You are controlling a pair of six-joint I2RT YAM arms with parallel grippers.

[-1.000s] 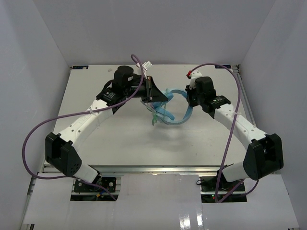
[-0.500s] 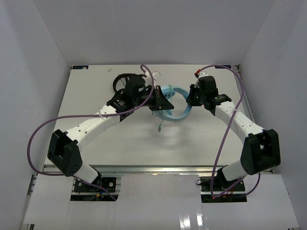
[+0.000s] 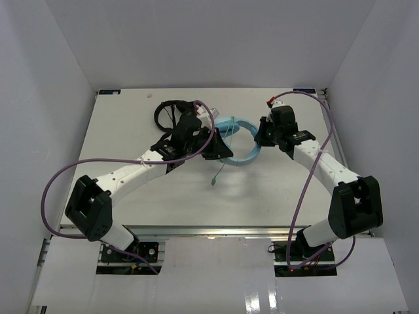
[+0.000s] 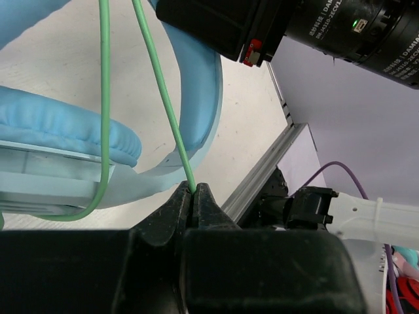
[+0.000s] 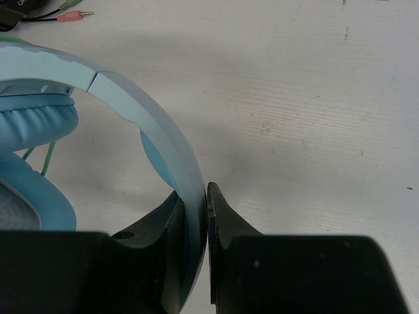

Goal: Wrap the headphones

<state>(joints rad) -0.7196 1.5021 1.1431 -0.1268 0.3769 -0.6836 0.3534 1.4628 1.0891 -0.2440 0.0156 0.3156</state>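
Because the left gripper (image 4: 194, 193) pinches only the thin green cable (image 4: 165, 98) between closed jaws while the right gripper (image 5: 194, 197) clamps the headband (image 5: 141, 111) of the blue headphones (image 3: 230, 123) at the middle of the table (image 3: 163, 196), a hard pull may slip or strain the cable, or snag it on the black headphones (image 3: 160, 114) beyond.

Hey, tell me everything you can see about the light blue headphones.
The headphones are light blue over-ear ones, smooth plastic by the look, with a wide band and soft padded cups. They are over the middle of the table, between the arms. The right gripper has its fingers shut on the band. The left gripper pinches the thin green cable, which loops past a cup. Its free end trails toward the near side.
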